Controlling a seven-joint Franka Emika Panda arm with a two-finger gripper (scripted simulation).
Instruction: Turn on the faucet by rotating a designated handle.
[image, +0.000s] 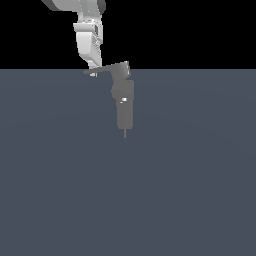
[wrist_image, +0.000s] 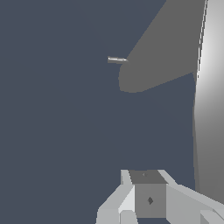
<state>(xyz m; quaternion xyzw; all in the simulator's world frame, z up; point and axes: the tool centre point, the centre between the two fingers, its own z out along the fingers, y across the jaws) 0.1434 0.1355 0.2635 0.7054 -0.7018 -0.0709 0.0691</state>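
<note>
Where the tool (image: 93, 73) meets the handle (image: 107, 68) of the unmarked faucet (image: 124, 107), its opening cannot be told.

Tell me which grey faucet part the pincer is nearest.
The handle: the thin flat bar jutting sideways from the top, by the pincer, unlike the upright body.

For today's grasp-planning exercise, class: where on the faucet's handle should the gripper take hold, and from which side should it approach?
Probably near the free tip of the handle, the thin, flat bar that juts from the top of the faucet toward the exterior view's left. That end is farthest from the pivot, so it gives most leverage. Come from above, where the gripper is, with the fingers either side of the flat bar.
</note>
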